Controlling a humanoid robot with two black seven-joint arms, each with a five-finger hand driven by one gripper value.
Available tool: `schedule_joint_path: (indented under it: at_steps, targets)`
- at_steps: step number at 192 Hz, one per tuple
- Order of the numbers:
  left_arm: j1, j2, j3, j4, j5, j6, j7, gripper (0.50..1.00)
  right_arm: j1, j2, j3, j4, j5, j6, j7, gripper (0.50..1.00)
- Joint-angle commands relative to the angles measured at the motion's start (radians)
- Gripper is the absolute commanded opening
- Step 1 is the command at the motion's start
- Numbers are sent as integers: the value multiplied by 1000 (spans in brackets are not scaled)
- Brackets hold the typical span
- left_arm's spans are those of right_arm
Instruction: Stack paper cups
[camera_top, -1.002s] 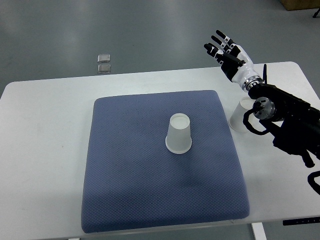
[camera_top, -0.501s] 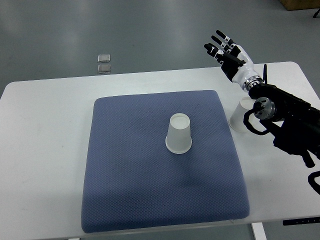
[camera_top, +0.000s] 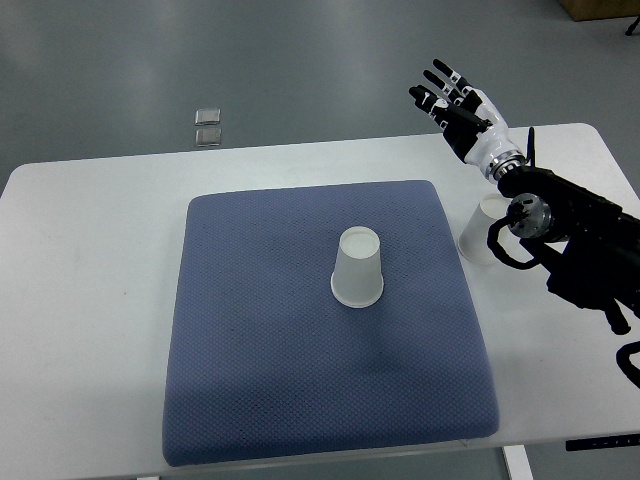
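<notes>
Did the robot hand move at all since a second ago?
No. The right robot hand stays open above the far right edge of the white table, its arm still covering part of the cup beside the blue mat.

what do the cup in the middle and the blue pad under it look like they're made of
The upside-down cup looks like thin white paper with a matte finish, judging by its dull, even surface and rolled rim. The blue pad seems a soft woven or mesh-faced fabric cushion: fine dotted texture, rounded puffy edges, no shine. The filling cannot be seen.
</notes>
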Motion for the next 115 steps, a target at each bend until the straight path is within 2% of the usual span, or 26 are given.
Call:
schedule_joint_path:
  at_steps: [1, 115]
  targets:
    - [0, 0, 0, -1, 0, 0, 0, 1000, 1, 0, 0, -2, -2, -2, 0, 915]
    - [0, 0, 0, -1, 0, 0, 0, 1000, 36, -29, -3, 18, -3, -8, 0, 915]
